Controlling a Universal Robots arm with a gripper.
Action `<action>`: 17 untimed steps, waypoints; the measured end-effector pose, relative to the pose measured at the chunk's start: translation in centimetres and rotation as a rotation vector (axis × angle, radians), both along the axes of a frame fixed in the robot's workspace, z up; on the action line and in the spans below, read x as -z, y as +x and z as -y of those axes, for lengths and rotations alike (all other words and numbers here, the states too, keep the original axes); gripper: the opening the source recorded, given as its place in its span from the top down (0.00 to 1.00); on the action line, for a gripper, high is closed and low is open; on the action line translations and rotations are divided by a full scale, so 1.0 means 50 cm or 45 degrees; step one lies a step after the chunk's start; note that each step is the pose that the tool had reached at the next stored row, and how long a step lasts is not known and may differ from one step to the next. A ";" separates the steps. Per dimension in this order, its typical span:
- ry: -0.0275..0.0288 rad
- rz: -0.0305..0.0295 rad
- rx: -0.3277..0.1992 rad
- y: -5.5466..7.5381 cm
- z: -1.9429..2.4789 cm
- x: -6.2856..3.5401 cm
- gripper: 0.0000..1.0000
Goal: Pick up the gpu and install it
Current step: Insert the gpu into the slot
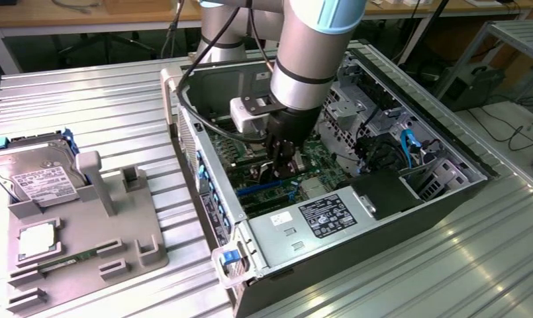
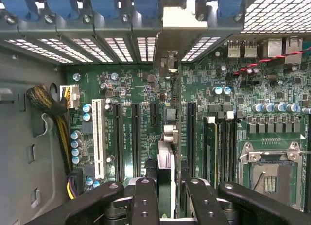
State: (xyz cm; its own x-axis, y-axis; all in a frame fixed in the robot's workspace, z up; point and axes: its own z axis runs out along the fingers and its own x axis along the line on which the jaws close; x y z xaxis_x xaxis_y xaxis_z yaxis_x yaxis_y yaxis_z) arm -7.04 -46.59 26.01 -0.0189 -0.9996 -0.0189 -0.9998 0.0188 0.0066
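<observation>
The gpu [image 2: 171, 113] is a thin dark card seen edge-on, standing upright over the green motherboard [image 2: 141, 89] inside the open computer case [image 1: 204, 142]. Its silvery bracket [image 2: 183, 17] lies against the row of rear slot openings with blue latches. My gripper [image 2: 170, 203] is shut on the card's near end, one black finger [image 2: 145, 200] on each side. In the exterior view my gripper [image 1: 282, 162] reaches down into the case above the long expansion slots, with the gpu [image 1: 271, 175] dark below it. I cannot tell whether the card sits fully in a slot.
Black expansion slots and a white slot [image 2: 98, 137] flank the card. The processor socket [image 2: 269, 174] and a cable bundle [image 2: 46, 101] lie to either side. The power supply [image 1: 328, 215] sits close by. A grey fixture [image 1: 147, 252] on the exterior view's left holds a hard drive [image 1: 36, 179] and a memory stick [image 1: 67, 260].
</observation>
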 end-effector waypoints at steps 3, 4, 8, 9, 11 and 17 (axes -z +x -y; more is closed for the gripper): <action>0.0000 -0.0002 0.000 -0.003 0.0000 0.001 0.73; 0.0002 -0.0001 0.000 -0.004 -0.0003 0.002 0.73; 0.0003 -0.0003 0.000 -0.005 -0.0042 0.003 0.73; 0.0003 -0.0005 0.000 -0.005 -0.0047 0.004 0.73; 0.0000 -0.0009 0.000 -0.005 -0.0053 0.006 0.73; 0.0003 -0.0015 0.000 -0.005 -0.0098 0.009 0.73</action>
State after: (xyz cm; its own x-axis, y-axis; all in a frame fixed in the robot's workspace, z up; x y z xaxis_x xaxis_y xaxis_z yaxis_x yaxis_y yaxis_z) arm -7.28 -46.10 25.55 -0.0189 -0.9996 -0.0191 -0.9998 0.0188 0.0077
